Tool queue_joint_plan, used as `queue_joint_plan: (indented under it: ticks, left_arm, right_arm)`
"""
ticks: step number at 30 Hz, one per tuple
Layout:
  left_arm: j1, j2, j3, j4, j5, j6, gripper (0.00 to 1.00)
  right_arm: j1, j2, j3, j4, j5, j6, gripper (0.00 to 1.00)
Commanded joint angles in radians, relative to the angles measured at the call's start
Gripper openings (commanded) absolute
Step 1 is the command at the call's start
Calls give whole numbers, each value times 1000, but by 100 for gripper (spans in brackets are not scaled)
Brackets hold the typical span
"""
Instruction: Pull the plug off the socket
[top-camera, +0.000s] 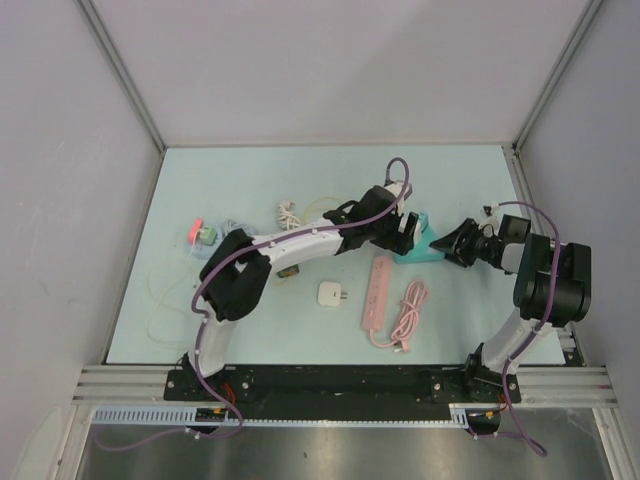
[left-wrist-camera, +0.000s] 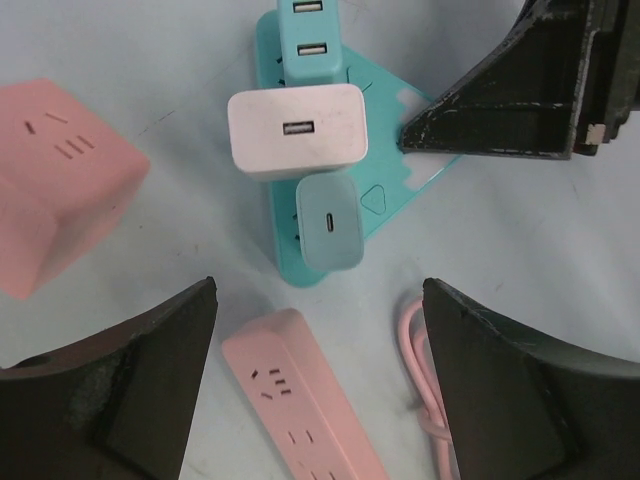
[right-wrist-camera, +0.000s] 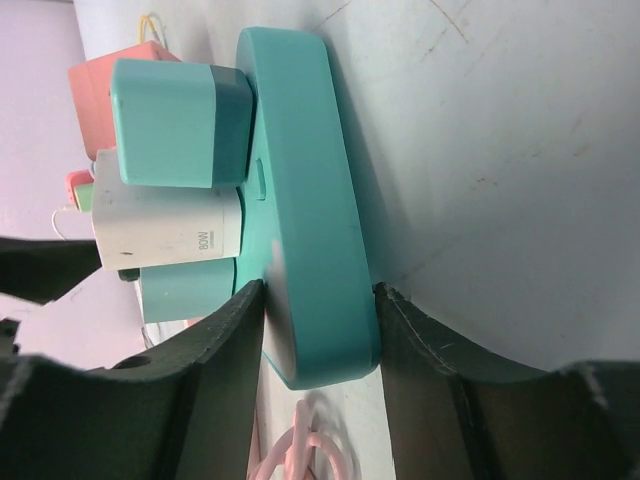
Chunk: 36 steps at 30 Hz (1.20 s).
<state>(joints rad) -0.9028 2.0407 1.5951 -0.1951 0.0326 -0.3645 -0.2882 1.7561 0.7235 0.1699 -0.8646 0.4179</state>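
Left gripper (left-wrist-camera: 320, 285) is hovering wide open and empty just above the white charger (left-wrist-camera: 297, 130). Right gripper (right-wrist-camera: 318, 290) is clamping the teal power strip (right-wrist-camera: 300, 150).

Teal socket (left-wrist-camera: 395, 165), white plug (left-wrist-camera: 297, 130) seated — left end effector (left-wrist-camera: 320, 300) spread wide

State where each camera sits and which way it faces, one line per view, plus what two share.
Top external: above and behind the bases, looking down on the table; both arms, left claw and right claw show.
Left wrist: on the left arm, looking down at the teal power strip and white charger; its open fingers frame the bottom.
Right wrist: on the right arm, looking along the table at the strip edge-on; its fingers press both faces.
Shared: both wrist views show the strip and charger.
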Motion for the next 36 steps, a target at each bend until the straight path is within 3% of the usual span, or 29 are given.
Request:
queue_joint_plan:
  ticks: [1, 9, 15, 18, 19, 23, 24, 26, 36]
  left_arm:
    - [-7, 67, 89, 49, 6, 27, 86]
    - [-7, 130, 134, 45, 29, 30, 83]
    - [-8, 171, 167, 19, 46, 16, 73]
    - [-8, 177, 170, 8, 64, 16, 58]
    - [-10, 176, 169, 5, 64, 13, 47]
    - [-10, 147, 164, -1, 82, 12, 21]
    - [-10, 135, 169, -6, 95, 12, 10]
    - [-10, 124, 175, -15, 110, 13, 0]
    - [-8, 133, 296, -116, 191, -13, 0]
  right_arm:
    - [14, 29, -29, 45, -17, -2, 45]
    - [12, 51, -32, 57, -7, -2, 42]
    - [11, 71, -33, 83, -5, 15, 40]
    - [8, 80, -35, 85, 4, 21, 40]
    - [7, 83, -33, 85, 7, 19, 39]
    - [1, 97, -33, 80, 24, 25, 38]
    - [1, 98, -33, 72, 39, 28, 38]
    - [0, 103, -27, 62, 52, 28, 37]
    - [17, 103, -13, 14, 113, 19, 34]
